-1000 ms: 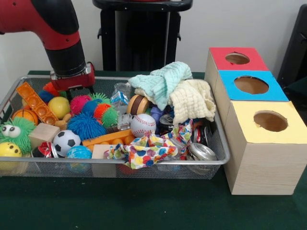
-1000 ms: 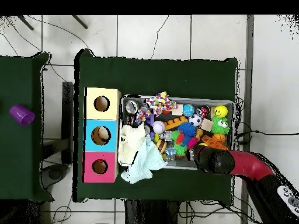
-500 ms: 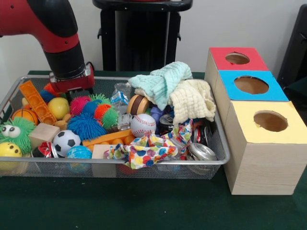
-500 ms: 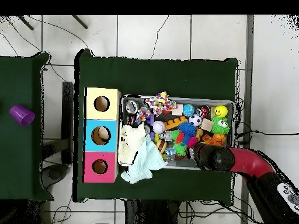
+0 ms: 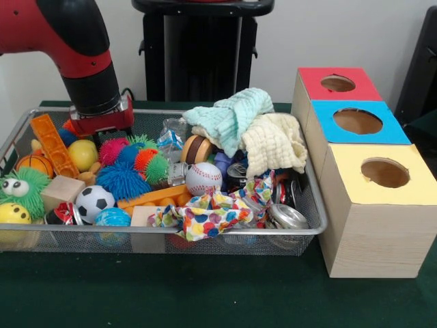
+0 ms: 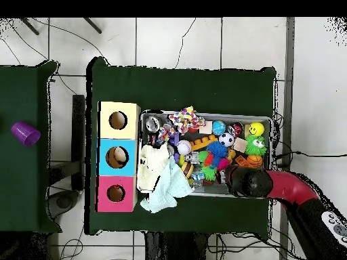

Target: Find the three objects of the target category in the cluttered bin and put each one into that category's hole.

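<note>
Worktop (image 5: 205,301): green cloth fills the bottom of the front frame; it carries both the bin and the boxes, so the carry from one to the other is short.
Bin (image 5: 205,232): wire mesh basket, lower left to centre, piled high, so much of its load lies under other things.
Spotted cloth (image 5: 205,213): draped at the near rim, centre frame, covering whatever lies beneath it.
Balls: soccer ball (image 5: 93,202) lower left, baseball (image 5: 203,178) at centre, yellow ball (image 5: 83,153) farther back at left; which category is wanted I cannot tell.
Spiky toys (image 5: 126,167): blue, pink and green, bunched just below the claw.
Towels (image 5: 252,133): mint and cream, heaped against the bin's right end.
Holes: yellow box (image 5: 382,172) nearest, blue box (image 5: 357,121) next, red box (image 5: 337,83) farthest, all at right.
Claw (image 5: 102,126): hangs over the bin's far left corner; its fingers are hidden, so open or closed I cannot tell, nor any load.
Overhead only: the arm (image 6: 284,189) enters from lower right, and a purple cup (image 6: 26,133) sits at the far left.
</note>
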### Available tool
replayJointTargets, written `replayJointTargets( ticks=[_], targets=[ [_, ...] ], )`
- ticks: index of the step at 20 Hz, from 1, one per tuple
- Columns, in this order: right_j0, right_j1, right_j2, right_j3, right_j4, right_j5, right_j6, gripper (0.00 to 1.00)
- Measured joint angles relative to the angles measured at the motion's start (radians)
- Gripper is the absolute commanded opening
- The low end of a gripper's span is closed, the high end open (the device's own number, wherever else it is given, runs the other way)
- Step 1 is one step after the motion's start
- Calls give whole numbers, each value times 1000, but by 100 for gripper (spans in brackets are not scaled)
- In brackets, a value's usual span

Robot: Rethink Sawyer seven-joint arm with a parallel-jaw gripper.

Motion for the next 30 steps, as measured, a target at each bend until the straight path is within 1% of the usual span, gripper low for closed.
replayJointTargets(
  ticks=[6, 10, 12, 21, 30],
  targets=[
    [0, 0, 5, -7, 0, 18, 0, 100],
    [6, 2, 9, -21, 0, 50, 0, 100],
    [12, 8, 15, -38, 0, 83, 0, 100],
    [27, 34, 39, -104, 0, 169, 0, 100],
    [35, 50, 52, -163, 1, 234, 0, 100]
  ],
)
